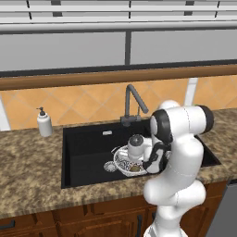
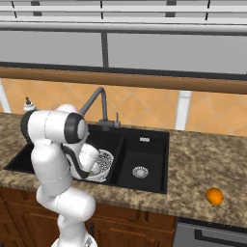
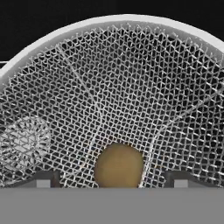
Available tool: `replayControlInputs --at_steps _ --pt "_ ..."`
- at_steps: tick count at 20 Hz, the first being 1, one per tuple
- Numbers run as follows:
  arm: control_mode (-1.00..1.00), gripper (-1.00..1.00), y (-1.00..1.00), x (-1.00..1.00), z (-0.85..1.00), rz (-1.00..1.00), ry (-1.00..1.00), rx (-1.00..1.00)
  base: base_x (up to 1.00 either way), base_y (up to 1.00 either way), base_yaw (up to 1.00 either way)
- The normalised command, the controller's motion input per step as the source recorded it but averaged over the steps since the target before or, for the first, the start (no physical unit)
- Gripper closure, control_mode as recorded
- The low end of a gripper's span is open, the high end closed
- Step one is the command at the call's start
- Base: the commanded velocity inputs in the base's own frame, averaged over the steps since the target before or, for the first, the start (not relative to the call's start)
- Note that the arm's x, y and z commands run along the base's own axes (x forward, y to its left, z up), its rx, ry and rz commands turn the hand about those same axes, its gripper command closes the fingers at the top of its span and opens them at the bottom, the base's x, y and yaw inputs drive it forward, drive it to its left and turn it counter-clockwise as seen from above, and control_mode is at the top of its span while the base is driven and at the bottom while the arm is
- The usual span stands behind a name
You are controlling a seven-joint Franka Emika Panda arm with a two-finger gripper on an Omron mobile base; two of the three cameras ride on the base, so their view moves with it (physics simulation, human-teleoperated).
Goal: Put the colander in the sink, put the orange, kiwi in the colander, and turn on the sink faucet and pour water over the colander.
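The colander [image 3: 131, 78] sits in the larger basin of the black sink [image 1: 85, 148], and its mesh bowl [image 1: 121, 163] shows beside my arm. The tan-brown kiwi [image 3: 119, 166] lies on the colander's bottom. My gripper [image 3: 112, 180] hangs just above it, open, with its tips wide on either side and not touching the fruit. The orange [image 2: 214, 196] rests on the counter far to the right, near the front edge. Behind the basins stands the dark sink faucet [image 1: 134, 99], its spout bent over towards the colander; no water shows.
A white soap dispenser [image 1: 44, 123] stands on the counter left of the sink. The smaller basin [image 2: 141, 171] with its silver drain lies right of the colander. Speckled brown counter [image 2: 202, 159] runs on both sides, with a tiled wall behind.
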Motion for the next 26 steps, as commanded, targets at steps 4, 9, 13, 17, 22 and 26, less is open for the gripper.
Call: replayControlInputs --at_steps 4,9,13,17,22,26 --pt "-1.0 -1.0 -0.03 -0.01 0.37 0.05 -0.06 0.0 0.0 0.0 0.0" --pt "-1.0 -1.0 0.0 -0.16 0.9 0.11 0.01 -0.01 0.0 0.0 0.0" --pt "-1.0 -1.0 0.07 -0.07 1.0 0.16 0.11 -0.03 0.0 0.0 0.0" --pt "-1.0 -1.0 0.28 0.0 1.0 0.09 0.09 -0.01 0.0 0.0 0.0" --pt "-1.0 -1.0 0.42 0.02 1.0 0.05 0.03 -0.03 0.0 0.0 0.0" --pt "-1.0 -1.0 0.2 -0.19 1.0 0.01 0.07 -0.1 0.0 0.0 0.0"
